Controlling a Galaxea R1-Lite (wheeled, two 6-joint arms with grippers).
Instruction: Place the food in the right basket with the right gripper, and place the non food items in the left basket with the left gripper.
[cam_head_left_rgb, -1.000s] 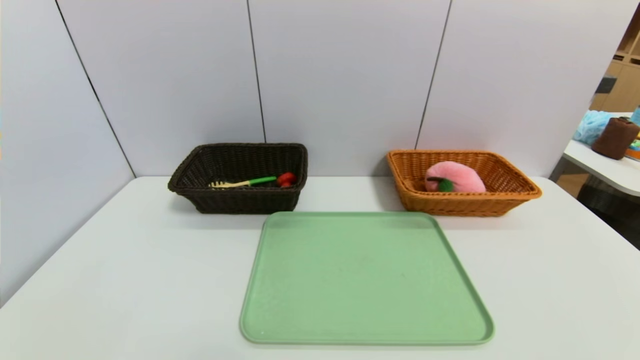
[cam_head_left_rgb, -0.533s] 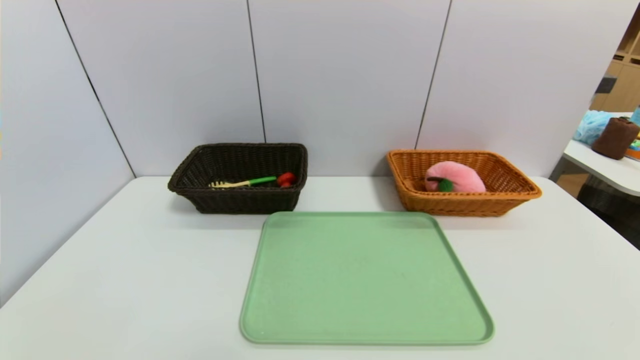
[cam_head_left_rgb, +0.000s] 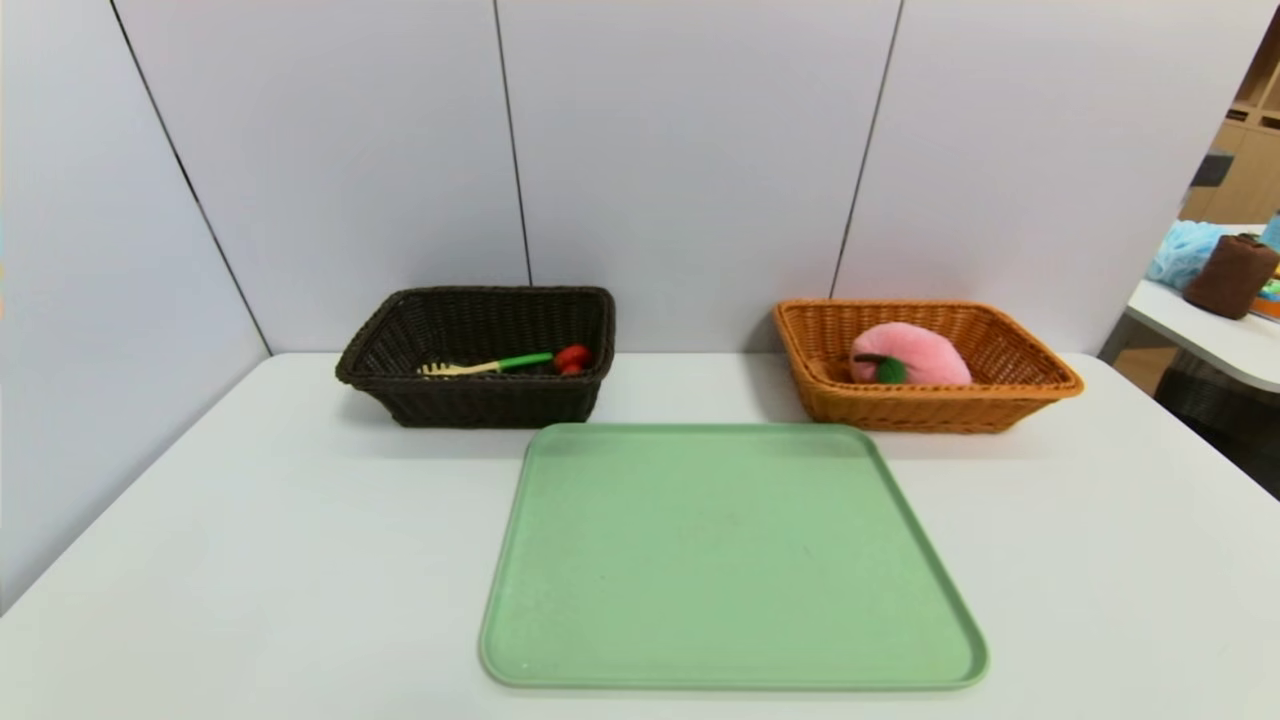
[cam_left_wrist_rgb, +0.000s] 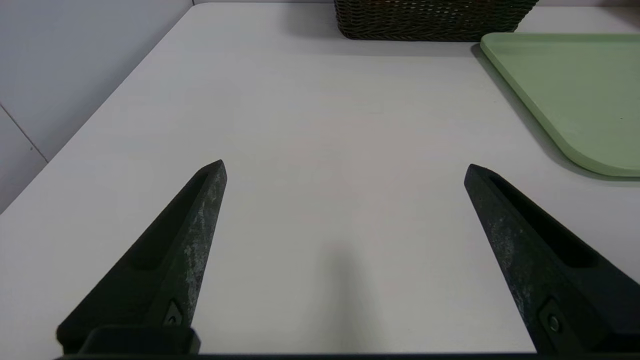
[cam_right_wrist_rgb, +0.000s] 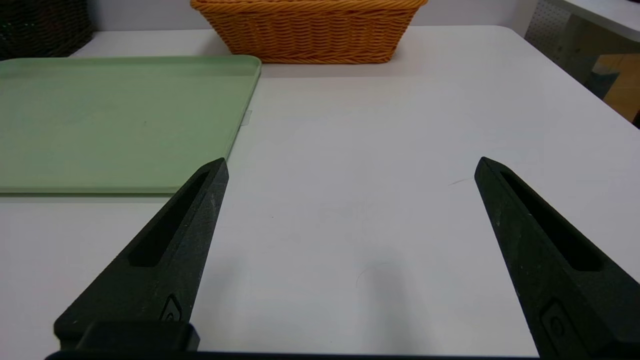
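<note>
The head camera looks forward and down from above the near edge of the counter (cam_head_left_rgb: 200, 560), taking in the green tray (cam_head_left_rgb: 730, 560), both baskets and the wall panels behind. Each wrist camera sits low and close over the counter, facing level toward the wall between its own hand's prongs. The left one shares the tray's corner (cam_left_wrist_rgb: 575, 90) and the dark basket (cam_left_wrist_rgb: 430, 20); the right one shares the tray (cam_right_wrist_rgb: 115, 120) and the orange basket (cam_right_wrist_rgb: 310, 30).

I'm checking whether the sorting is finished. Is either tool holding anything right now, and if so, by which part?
Nothing is held. The left tool and right tool are both open and empty over the bare white table.
</note>
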